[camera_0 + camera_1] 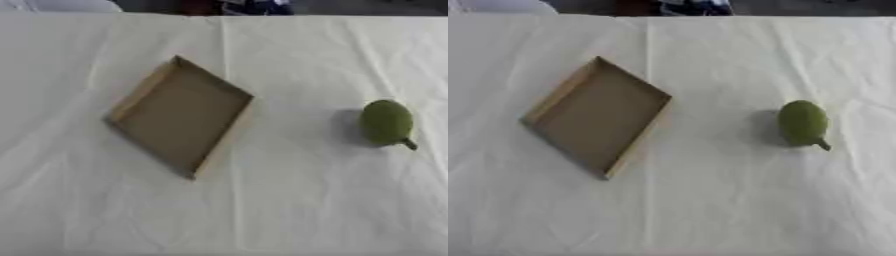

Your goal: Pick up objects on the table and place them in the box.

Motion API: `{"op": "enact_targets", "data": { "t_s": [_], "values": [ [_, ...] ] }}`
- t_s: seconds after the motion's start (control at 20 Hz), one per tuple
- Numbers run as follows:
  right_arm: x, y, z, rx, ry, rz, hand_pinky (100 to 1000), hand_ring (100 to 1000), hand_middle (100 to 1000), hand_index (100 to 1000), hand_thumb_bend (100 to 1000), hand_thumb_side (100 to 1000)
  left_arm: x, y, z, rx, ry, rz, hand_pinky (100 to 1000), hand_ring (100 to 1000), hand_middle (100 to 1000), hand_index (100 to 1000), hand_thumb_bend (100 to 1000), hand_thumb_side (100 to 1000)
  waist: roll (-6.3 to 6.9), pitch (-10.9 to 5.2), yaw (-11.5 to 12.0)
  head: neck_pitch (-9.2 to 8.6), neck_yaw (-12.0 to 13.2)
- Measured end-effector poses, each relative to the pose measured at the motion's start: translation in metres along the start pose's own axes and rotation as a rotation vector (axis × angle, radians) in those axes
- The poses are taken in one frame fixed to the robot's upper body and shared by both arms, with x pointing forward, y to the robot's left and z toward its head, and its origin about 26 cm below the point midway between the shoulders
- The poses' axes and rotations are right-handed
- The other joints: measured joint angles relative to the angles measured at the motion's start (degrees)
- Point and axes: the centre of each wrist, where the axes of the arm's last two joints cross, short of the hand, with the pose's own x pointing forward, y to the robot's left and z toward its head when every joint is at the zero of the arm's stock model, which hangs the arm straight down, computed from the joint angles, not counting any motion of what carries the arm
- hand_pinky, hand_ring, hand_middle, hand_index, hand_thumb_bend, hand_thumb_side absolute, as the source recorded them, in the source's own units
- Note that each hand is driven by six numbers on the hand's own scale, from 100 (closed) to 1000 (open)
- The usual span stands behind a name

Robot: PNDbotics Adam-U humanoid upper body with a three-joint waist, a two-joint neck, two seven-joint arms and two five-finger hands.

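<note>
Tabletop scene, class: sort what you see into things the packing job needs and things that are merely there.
Part of the job:
- green pear-shaped fruit, lying on the right
- shallow cardboard box, with nothing in it, turned cornerwise, to the left of the fruit

Merely there:
- white tablecloth
- dark items beyond the far edge, too indistinct to name
</note>
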Motion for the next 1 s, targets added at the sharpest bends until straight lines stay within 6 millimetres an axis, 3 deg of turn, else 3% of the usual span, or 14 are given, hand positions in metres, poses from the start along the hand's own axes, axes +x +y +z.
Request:
{"op": "enact_targets", "data": {
  "t_s": [0.4,0.55,0.7,1.0],
  "values": [
    [-0.029,-0.027,0.006,0.410,-0.036,0.283,819,844,764,827,100,100,-0.001,0.002,0.002,-0.004,0.006,-0.006,896,838,666,811,100,593,-0.35,-0.35,-0.6,0.83,0.4],
    [-0.037,-0.035,0.012,0.563,-0.056,0.359,829,863,785,835,100,182,-0.002,0.002,0.002,-0.005,0.007,-0.007,896,838,666,811,100,593,-0.35,-0.35,-0.6,0.96,0.5],
    [-0.042,-0.039,0.017,0.707,-0.074,0.420,830,865,789,836,100,195,-0.002,0.002,0.002,-0.005,0.007,-0.007,896,838,667,811,100,591,-0.38,-0.35,-0.6,0.96,0.5],
    [-0.047,-0.034,0.022,0.907,-0.075,0.462,843,876,802,839,100,303,-0.002,0.003,0.002,-0.006,0.006,-0.008,896,839,667,811,100,593,-0.58,-0.35,-0.5,0.96,0.3]
  ]
}}
